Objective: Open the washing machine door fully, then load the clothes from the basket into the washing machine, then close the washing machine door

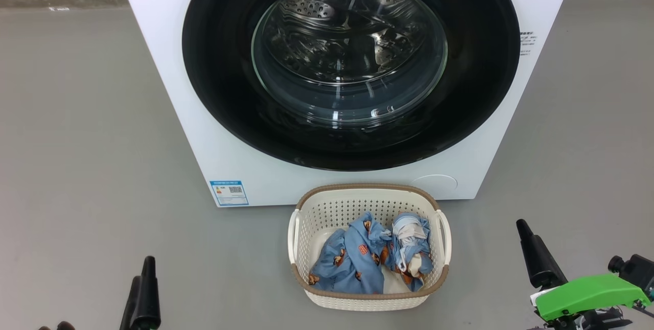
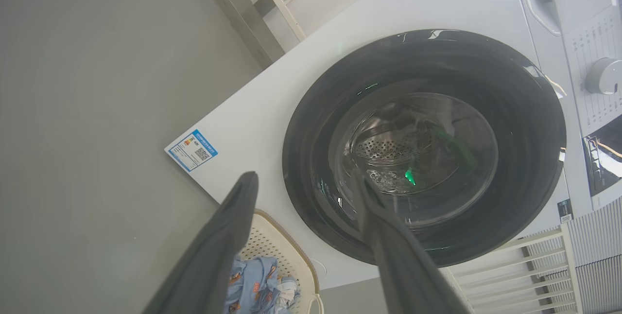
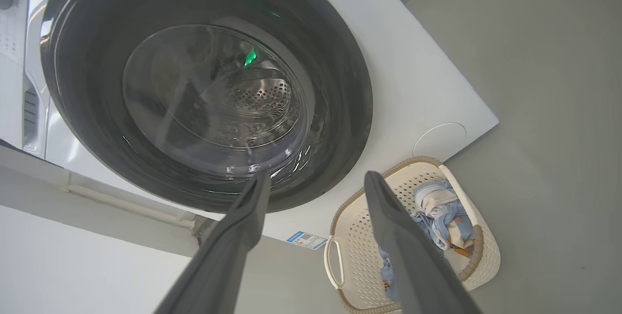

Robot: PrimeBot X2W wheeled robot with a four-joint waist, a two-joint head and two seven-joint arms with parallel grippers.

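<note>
Your left claw (image 2: 305,180) and right claw (image 3: 317,177) gape wide, empty. Shut washing machine door (image 1: 219,64) lies ahead, between them; right claw perhaps nearer.

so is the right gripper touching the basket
Apart. In the head view a strip of grey floor lies between the right gripper and the basket, and the gripper's open fingers hold nothing.
</note>
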